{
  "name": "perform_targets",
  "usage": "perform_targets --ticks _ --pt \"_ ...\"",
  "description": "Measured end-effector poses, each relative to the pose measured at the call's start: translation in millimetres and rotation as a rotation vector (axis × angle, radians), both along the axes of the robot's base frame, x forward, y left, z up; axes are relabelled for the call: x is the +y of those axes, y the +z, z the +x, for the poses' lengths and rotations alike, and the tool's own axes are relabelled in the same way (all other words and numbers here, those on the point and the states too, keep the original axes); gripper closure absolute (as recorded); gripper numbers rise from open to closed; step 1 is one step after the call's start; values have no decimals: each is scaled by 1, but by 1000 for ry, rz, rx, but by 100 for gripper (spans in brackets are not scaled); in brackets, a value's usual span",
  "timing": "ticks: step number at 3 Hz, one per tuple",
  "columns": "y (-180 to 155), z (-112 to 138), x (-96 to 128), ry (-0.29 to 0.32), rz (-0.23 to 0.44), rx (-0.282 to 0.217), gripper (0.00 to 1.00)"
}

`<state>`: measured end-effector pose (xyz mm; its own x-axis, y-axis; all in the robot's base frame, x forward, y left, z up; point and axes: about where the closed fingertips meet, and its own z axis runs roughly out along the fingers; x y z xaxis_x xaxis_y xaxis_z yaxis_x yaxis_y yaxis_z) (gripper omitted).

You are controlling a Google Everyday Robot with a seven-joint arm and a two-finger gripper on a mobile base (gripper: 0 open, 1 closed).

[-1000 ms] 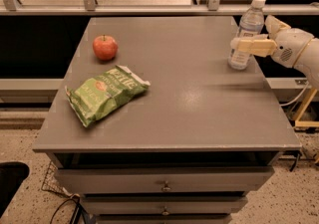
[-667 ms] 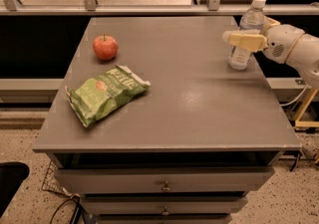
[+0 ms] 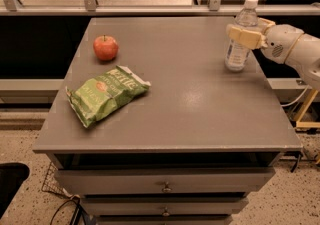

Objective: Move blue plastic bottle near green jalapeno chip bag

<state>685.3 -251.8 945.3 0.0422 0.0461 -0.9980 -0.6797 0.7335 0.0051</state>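
Gripper (image 3: 248, 29) at blue plastic bottle (image 3: 236, 57) (upright)

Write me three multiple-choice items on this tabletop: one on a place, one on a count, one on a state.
1. Where over the table is the gripper?
A. at the near edge
B. at the blue plastic bottle, far corner
C. over the centre

2. How many things rest on the table?
A. two
B. three
C. five

3. How does the bottle stand?
A. on its side
B. upright, uncapped
C. upright, capped

Key: B, the gripper is level with the bottle's upper half; B, there are the bottle, the green jalapeno chip bag and the red apple; C, its white cap is on top.
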Motion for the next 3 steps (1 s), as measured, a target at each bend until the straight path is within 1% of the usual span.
perform_targets --ticks 1,2,3 --pt "0 1 3 4 0 0 95" --pt "1 1 5 7 0 -1 100" --pt "18 -9 2 -1 4 -10 100"
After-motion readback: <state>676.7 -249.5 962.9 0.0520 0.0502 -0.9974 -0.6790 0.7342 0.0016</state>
